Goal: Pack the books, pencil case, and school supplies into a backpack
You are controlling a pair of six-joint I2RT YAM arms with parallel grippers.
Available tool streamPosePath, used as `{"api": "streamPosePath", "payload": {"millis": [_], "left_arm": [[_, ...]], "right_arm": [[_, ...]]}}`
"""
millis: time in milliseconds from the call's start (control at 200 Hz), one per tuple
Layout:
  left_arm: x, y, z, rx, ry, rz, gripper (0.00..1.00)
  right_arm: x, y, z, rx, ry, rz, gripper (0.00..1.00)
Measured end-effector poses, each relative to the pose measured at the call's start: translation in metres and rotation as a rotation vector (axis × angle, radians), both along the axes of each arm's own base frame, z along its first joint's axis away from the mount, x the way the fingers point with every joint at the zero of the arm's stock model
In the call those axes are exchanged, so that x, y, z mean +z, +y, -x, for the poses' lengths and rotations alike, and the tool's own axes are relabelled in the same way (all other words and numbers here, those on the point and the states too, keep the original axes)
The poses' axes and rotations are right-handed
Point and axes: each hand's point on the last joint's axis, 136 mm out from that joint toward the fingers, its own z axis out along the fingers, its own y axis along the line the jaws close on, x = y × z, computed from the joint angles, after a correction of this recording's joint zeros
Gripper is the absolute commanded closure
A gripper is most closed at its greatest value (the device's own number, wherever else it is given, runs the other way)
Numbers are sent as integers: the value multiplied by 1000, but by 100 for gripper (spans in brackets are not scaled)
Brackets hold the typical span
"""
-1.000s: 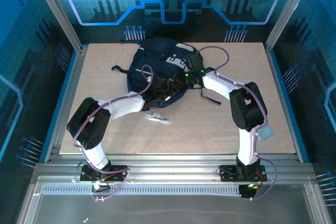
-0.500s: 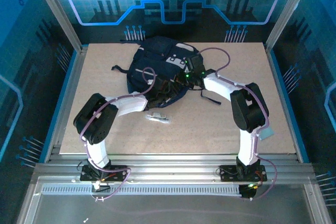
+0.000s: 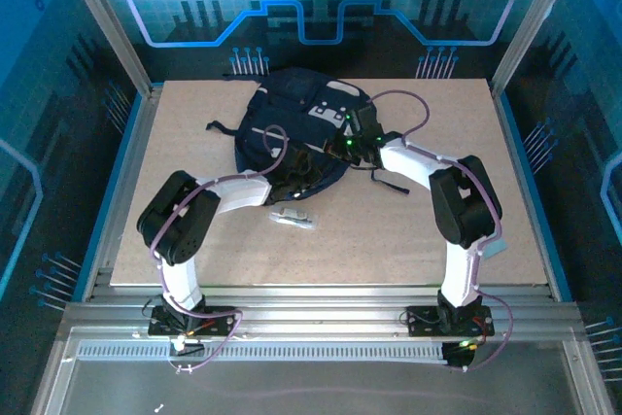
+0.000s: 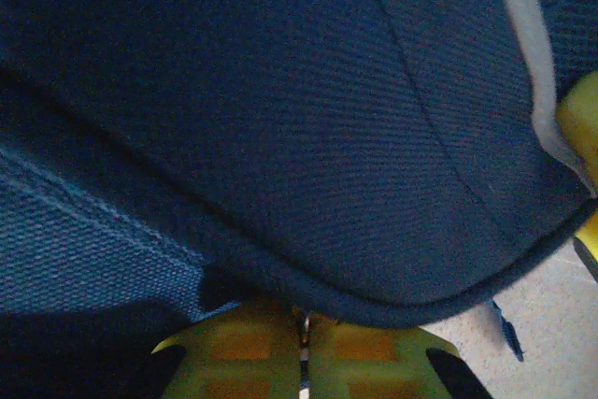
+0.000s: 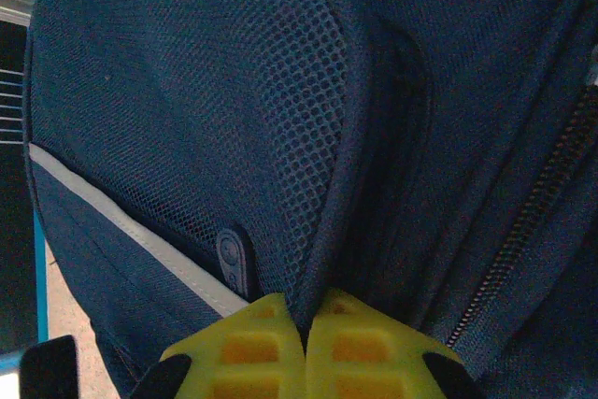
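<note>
The navy backpack (image 3: pixel 292 128) lies at the back middle of the table. My left gripper (image 3: pixel 294 168) is at its near edge, shut on a small metal piece at the fabric rim (image 4: pixel 304 326), probably a zipper pull. My right gripper (image 3: pixel 356 140) is at the backpack's right side, shut on a fold of fabric (image 5: pixel 322 292) beside the mesh pocket (image 5: pixel 187 119). A small pale oblong object, the school supplies (image 3: pixel 289 212), lies on the table in front of the backpack. A thin clear strip (image 3: pixel 300 224) against it looks like the pencil case. The books are hidden.
Dark straps (image 3: pixel 222 128) trail left of the backpack and another strap (image 3: pixel 389 182) lies at its right. A zipper track (image 5: pixel 523 231) runs along the right. A yellow shape (image 4: pixel 581 114) that I cannot identify shows at the left wrist view's right edge. Metal frame posts ring the table (image 3: pixel 428 240).
The left arm's elbow has swung a little right and forward. The right gripper has shifted slightly right over the backpack. Both stay shut on the fabric.
</note>
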Motion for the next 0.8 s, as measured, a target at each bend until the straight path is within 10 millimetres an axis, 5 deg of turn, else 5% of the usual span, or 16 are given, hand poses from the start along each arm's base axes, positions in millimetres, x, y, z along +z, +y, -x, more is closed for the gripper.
{"api": "streamPosePath", "payload": {"millis": [500, 800], "left_arm": [[30, 53, 2, -277, -13, -253, 100], [47, 29, 10, -548, -57, -281, 100]], "right_arm": [[26, -13, 0, 154, -55, 124, 100], [24, -37, -16, 251, -24, 224, 100]]}}
